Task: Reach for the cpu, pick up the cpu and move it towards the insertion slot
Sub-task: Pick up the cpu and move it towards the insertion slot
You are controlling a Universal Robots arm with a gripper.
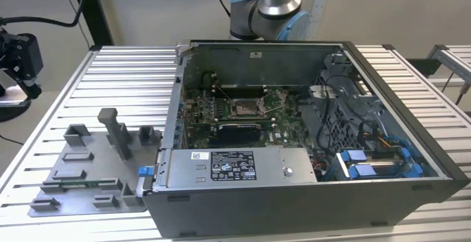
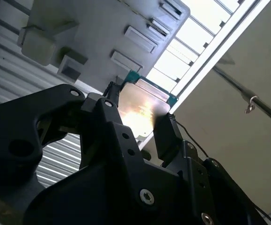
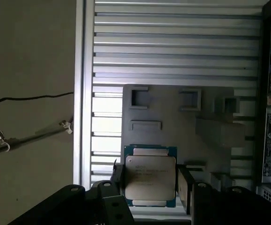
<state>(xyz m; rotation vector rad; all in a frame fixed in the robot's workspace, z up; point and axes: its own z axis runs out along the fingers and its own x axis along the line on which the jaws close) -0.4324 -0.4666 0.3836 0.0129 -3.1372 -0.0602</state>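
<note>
The cpu (image 3: 150, 176) is a thin square chip with a silvery top and a green rim. In both wrist views it sits between my black fingers, one finger (image 3: 118, 180) on each side of it. My gripper (image 3: 150, 183) is shut on the cpu (image 2: 140, 107) and holds it high above the grey fixture plate (image 3: 172, 124). The gripper (image 2: 135, 119) hangs over the plate's edge nearest the table rim. The insertion slot (image 1: 245, 108), a silver frame with a dark centre on the green board, lies inside the open computer case (image 1: 397, 76).
The grey fixture plate (image 1: 88, 167) with upright blocks lies on the ribbed metal table (image 1: 125, 71) at the exterior view's left, beside the case. The arm's base (image 1: 268, 10) stands behind the case. My black gripper hangs at the far left. Cables and drive bays fill the case's right side.
</note>
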